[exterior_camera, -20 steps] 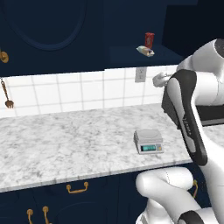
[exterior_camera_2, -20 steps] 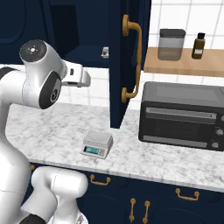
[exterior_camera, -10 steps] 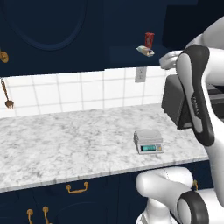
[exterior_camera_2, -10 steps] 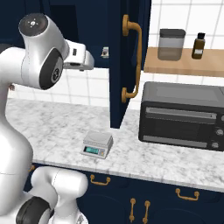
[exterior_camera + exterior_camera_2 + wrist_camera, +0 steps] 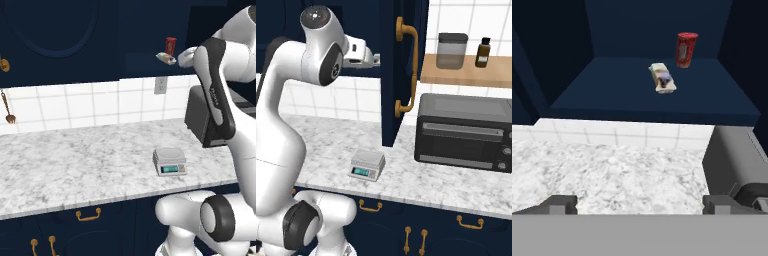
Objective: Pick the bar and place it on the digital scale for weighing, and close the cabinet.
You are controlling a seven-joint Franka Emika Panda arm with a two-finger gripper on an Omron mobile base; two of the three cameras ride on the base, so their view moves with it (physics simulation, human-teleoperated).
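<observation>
- Gripper (image 5: 640,202) is spread wide, nothing between the fingers (image 5: 561,204); in the hand view the two tips sit far apart at the bottom edge.
- Arm is raised to cabinet height; the hand faces the open cabinet (image 5: 150,35) from outside, short of the shelf edge.
- Bar (image 5: 662,77) lies flat on the cabinet's navy shelf, roughly mid-shelf, long axis running front to back. Pale wrapper with a darker mark near the middle.
- Same bar (image 5: 166,58) in the left base view sits near the front lip of the shelf, just beside the hand's white casing.
- Red can (image 5: 685,49) stands upright behind and right of the bar, apart from it.
- Cabinet door (image 5: 398,75) is swung open, seen edge-on in the right base view, brass handle (image 5: 408,70) facing the camera.
- Digital scale (image 5: 169,161) sits on the marble counter (image 5: 75,160) near the front edge, below the cabinet, top plate bare, teal display lit.
- Scale (image 5: 367,164) is left of the toaster oven (image 5: 463,132), well apart from it.
- Wooden shelf (image 5: 466,75) above the oven carries a grey canister (image 5: 451,50) and a small brown bottle (image 5: 483,52).
</observation>
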